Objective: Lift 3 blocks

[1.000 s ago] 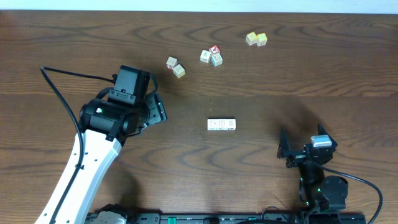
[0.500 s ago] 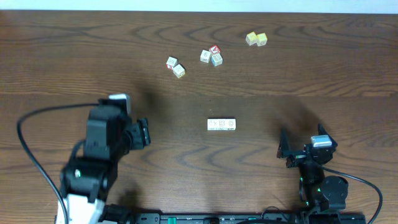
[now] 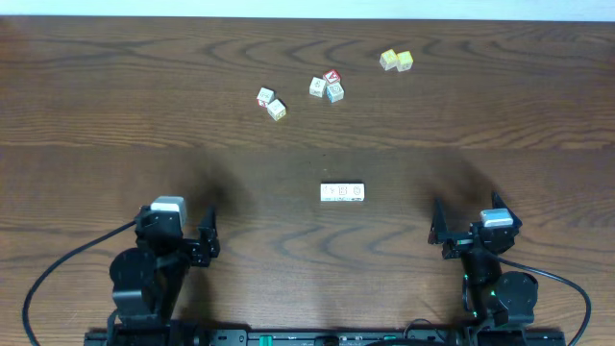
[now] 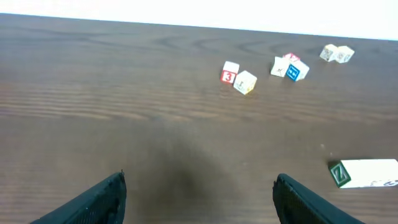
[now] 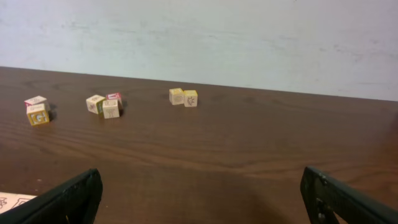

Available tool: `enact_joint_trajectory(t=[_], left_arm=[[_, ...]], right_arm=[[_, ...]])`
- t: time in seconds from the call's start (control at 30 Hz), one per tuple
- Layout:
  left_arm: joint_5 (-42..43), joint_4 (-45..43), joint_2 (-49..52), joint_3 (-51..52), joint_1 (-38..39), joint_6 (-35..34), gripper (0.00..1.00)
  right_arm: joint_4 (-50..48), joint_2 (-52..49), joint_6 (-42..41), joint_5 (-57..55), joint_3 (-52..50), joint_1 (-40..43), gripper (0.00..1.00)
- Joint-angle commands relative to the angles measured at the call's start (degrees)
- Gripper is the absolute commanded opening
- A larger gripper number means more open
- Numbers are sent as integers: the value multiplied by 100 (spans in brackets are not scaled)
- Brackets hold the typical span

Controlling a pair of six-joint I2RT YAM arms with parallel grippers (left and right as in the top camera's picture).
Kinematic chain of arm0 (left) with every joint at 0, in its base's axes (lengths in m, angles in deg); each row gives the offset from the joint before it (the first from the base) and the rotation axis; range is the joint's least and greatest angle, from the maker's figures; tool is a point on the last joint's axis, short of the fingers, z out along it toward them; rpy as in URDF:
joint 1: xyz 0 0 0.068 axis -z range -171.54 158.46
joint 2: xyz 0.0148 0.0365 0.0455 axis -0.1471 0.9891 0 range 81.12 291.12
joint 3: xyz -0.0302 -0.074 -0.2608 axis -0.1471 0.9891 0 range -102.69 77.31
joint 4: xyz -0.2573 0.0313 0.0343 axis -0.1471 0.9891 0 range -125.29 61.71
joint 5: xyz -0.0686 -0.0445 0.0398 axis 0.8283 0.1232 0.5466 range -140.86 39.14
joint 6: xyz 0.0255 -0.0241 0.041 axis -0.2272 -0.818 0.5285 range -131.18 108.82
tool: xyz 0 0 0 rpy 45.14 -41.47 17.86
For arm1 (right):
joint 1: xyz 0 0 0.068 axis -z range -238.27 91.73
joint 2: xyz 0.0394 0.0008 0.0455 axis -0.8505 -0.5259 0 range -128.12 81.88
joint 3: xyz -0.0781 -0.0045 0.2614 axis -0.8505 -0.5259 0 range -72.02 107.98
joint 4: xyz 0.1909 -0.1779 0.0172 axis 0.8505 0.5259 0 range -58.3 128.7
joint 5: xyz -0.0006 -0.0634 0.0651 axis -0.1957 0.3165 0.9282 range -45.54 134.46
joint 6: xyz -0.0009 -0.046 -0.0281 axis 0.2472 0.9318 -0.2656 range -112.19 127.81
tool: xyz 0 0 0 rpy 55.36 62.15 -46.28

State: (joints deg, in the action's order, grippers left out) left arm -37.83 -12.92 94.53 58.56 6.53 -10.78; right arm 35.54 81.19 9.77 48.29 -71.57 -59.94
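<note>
The tabletop point(image 3: 96, 96) is dark brown with wavy wood grain. The three blocks point(image 3: 342, 191) are whitish with faint dark marks, one end face green. A far-edge pair of cubes point(image 3: 396, 60) is pale yellow.

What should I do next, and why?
Probably move the right gripper left and forward toward the blocks. They lie in a touching row mid-table, untouched; both grippers stand open, well short of them, and the right looks nearer than the left gripper.

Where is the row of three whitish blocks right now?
In the overhead view, the row of three blocks lies alone near the middle of the table, nearer the robot than the red-topped cube cluster.
</note>
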Motion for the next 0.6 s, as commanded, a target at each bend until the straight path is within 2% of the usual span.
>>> enact_joint_trajectory(t=[0.0, 0.37, 0.57], left_arm=[[90, -286, -282, 278, -68, 129, 76], [92, -1355, -1064, 1329, -68, -380, 76], [90, -1591, -1333, 1661, -61, -503, 76]], right_arm=[[24, 39, 44, -33, -13, 46, 99], [24, 39, 44, -33, -13, 46, 99], [24, 39, 44, -33, -13, 46, 99]])
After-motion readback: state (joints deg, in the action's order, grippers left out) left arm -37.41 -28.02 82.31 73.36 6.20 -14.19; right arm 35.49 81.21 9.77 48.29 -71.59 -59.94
